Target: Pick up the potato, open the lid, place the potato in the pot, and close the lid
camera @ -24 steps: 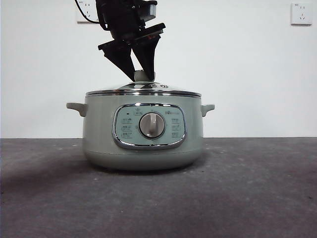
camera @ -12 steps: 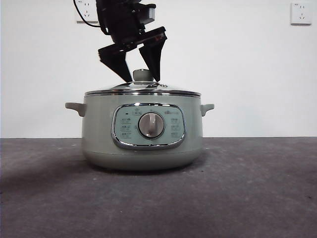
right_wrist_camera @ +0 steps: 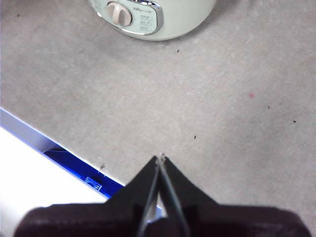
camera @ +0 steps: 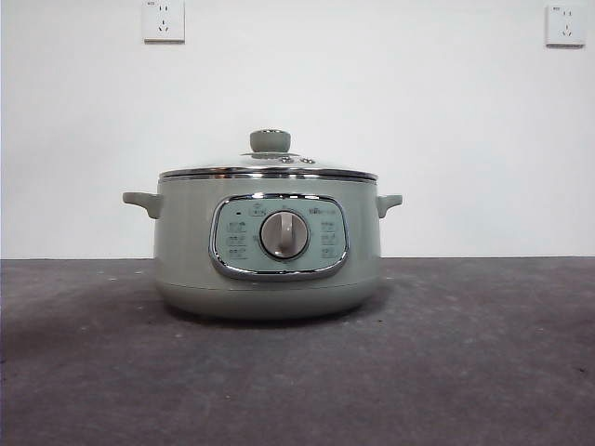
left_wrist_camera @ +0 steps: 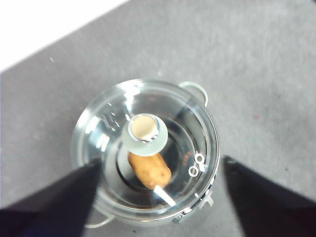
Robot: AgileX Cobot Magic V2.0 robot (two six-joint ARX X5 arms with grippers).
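- Now the pot (camera: 268,249) stands on the grey tabletop (camera: 465,362), with a white wall (camera: 446,121) behind it.
- The pot is soft green, with a small handle on each side and a shiny frame around its beige dial (camera: 284,234).
- The lid (camera: 270,169) sits flat on the pot, closed, and its round green knob (camera: 270,141) points straight up.
- Seen from the left wrist, the lid (left_wrist_camera: 148,148) is clear glass, so you can look right through it.
- The potato (left_wrist_camera: 149,170) lies inside the pot, under the glass, near the middle and partly under the knob (left_wrist_camera: 143,133).
- The potato is orange-brown and shaped like an egg.
- Two little steam holes (left_wrist_camera: 196,164) sit in the glass off to one side of the knob.
- The left tool (left_wrist_camera: 158,197) hangs high above the pot with its two black jaws spread wide apart, and it holds nothing.
- It touches neither the lid nor the pot.
- The right tool (right_wrist_camera: 160,160) is over bare tabletop (right_wrist_camera: 237,98), well apart from the pot (right_wrist_camera: 158,17), on the side where the dial is.
- Its two jaws are pressed together at the tips, with nothing between them.
- No tool shows in the front view.
- Two white wall plugs (camera: 164,20) are high up on the wall.
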